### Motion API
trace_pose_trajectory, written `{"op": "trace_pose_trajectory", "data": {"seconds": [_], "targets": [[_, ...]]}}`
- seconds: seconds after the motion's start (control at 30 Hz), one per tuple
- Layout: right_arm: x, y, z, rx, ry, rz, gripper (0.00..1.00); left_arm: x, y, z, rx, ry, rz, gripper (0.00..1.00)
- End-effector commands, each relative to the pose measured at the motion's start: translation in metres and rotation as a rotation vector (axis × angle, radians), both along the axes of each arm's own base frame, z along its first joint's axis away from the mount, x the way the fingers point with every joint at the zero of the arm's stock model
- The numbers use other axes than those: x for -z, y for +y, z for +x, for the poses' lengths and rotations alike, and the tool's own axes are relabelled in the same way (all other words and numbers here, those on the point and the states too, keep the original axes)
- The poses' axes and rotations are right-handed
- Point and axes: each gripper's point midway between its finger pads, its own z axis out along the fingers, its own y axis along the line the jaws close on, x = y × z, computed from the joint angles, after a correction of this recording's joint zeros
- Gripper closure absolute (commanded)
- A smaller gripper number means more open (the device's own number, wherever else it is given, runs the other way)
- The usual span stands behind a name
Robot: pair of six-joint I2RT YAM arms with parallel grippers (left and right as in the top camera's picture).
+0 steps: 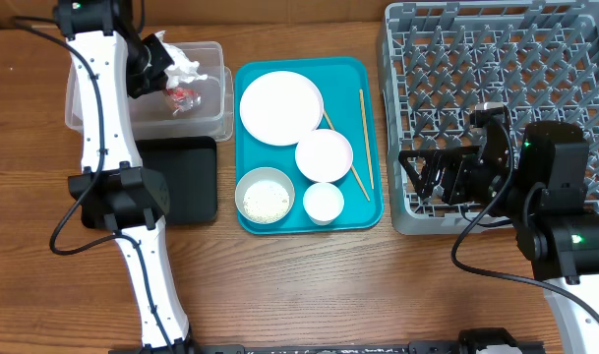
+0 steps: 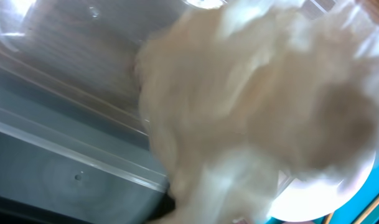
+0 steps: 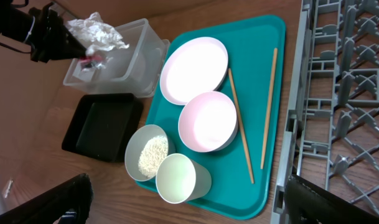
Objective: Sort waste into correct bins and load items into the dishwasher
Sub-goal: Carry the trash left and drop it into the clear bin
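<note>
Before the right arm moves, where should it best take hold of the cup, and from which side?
The cup stands upright, mouth open, with the rice bowl and another bowl close beside it. So probably come from straight above and pinch the rim, one jaw inside, on the side facing the rack, where it is free.

Overhead looks straight down on my whole table [image 1: 309, 285]; left wrist sits tight against the napkin [image 2: 251, 106] and clear tub [image 2: 71, 124], blurred; right wrist faces from the rack [image 3: 345, 81] across the teal tray [image 3: 251, 81], which overhead also shows.
</note>
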Motion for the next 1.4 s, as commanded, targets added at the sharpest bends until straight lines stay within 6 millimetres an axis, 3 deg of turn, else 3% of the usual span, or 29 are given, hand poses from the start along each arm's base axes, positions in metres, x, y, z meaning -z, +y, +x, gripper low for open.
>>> {"op": "trace_pose_trajectory", "data": {"seconds": [0.0, 0.03, 0.07, 0.13, 0.33, 0.47, 0.63, 0.8, 0.93, 1.07, 1.37], "targets": [[-0.012, 0.002, 0.001, -0.004, -0.035, -0.002, 0.0, -0.022, 0.008, -0.002, -0.004, -0.048, 0.03, 0.37], [-0.012, 0.002, 0.001, -0.003, -0.035, -0.001, 0.0, -0.022, 0.012, -0.002, -0.009, -0.047, 0.043, 0.19], [-0.012, 0.002, 0.001, -0.004, -0.035, -0.002, 0.0, -0.022, 0.014, -0.002, -0.012, -0.047, 0.057, 0.08], [-0.013, 0.002, 0.001, -0.004, -0.036, -0.001, 0.0, -0.022, 0.016, -0.001, -0.015, -0.053, 0.069, 0.0], [-0.013, 0.002, 0.001, -0.003, -0.035, -0.001, 0.0, -0.026, 0.012, 0.005, 0.034, -0.086, 0.055, 0.0], [-0.013, 0.002, 0.001, -0.004, -0.035, -0.001, 0.0, -0.046, -0.001, -0.002, 0.125, -0.124, 0.014, 0.0], [-0.013, 0.002, 0.001, 0.009, -0.021, 0.015, 0.0, -0.107, -0.018, -0.017, 0.221, -0.265, 0.009, 0.0], [-0.012, 0.002, 0.001, 0.014, -0.015, 0.02, 0.0, -0.173, -0.052, -0.043, 0.34, -0.424, -0.001, 0.0], [-0.012, 0.002, 0.001, 0.014, -0.015, 0.019, 0.0, -0.194, -0.083, -0.065, 0.441, -0.46, 0.004, 0.0], [-0.012, 0.002, 0.0, 0.014, -0.011, 0.019, 0.0, -0.176, -0.115, -0.088, 0.516, -0.363, -0.04, 0.01], [-0.008, 0.001, -0.003, 0.013, 0.01, 0.015, 0.0, -0.072, -0.183, -0.144, 0.686, 0.036, -0.131, 0.04]]}}
